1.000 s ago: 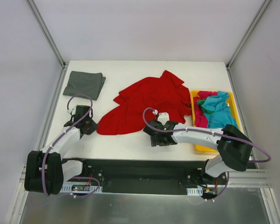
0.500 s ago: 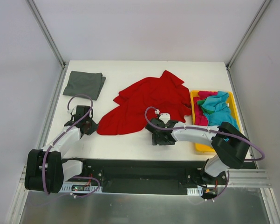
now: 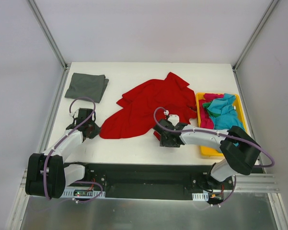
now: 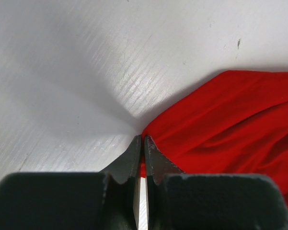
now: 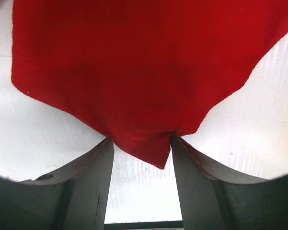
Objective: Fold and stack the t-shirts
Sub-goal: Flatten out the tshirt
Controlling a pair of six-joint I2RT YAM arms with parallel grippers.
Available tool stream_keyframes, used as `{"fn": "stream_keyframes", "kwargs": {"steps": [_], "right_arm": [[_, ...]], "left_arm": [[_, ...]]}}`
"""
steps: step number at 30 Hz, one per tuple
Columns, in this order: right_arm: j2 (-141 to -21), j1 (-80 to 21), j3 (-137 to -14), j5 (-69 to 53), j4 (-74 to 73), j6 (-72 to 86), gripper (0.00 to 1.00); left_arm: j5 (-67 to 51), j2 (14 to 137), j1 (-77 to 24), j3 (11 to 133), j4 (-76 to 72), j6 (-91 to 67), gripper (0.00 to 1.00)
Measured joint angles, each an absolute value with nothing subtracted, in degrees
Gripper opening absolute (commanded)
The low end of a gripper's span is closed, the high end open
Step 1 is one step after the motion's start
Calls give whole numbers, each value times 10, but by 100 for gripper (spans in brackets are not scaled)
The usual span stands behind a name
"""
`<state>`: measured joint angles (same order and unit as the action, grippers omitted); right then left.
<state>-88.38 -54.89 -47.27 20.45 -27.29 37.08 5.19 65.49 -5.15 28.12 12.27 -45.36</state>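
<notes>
A bright red t-shirt (image 3: 153, 105) lies crumpled and spread on the white table's middle. My left gripper (image 3: 96, 132) is at its near-left corner. In the left wrist view the left gripper (image 4: 143, 139) is shut on the edge of the red cloth (image 4: 230, 120). My right gripper (image 3: 164, 135) is at the shirt's near edge. In the right wrist view the right gripper (image 5: 141, 143) is open, with a corner of the red shirt (image 5: 144, 62) hanging between its fingers. A folded dark grey t-shirt (image 3: 87, 86) lies at the far left.
A yellow tray (image 3: 206, 152) at the right edge holds a turquoise shirt (image 3: 225, 112), a pinkish-red one (image 3: 206, 122) and a bit of green cloth (image 3: 207, 104). Metal frame posts stand at the table's far corners.
My right gripper has shifted a little to the right along the red shirt's near edge. The left arm and the shirts have not moved.
</notes>
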Motion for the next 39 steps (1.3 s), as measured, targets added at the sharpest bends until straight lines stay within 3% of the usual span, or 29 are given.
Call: {"fn": "stream_keyframes", "kwargs": {"steps": [2,11,19,25,33,39], "right_arm": [[-881,-544,-469,206,-270,369,48],[-872,-534,-455,224,-251,368,0],[-821,-534,-421,247,-257,352,1],[-701,-487,-454,281,-306,287,0],[-564,-390,-648,295,-350,147,0],[-567,-385,-883,314,-405,52,0]], "left_arm": [[52,655,-51,281,123,-454,0],[56,658,-51,281,123,-453,0],[54,651,-51,282,126,-443,0],[44,604,-51,340,163,-443,0],[45,569,-51,554,232,-450,0],[53,566,-51,747,297,-456,0]]}}
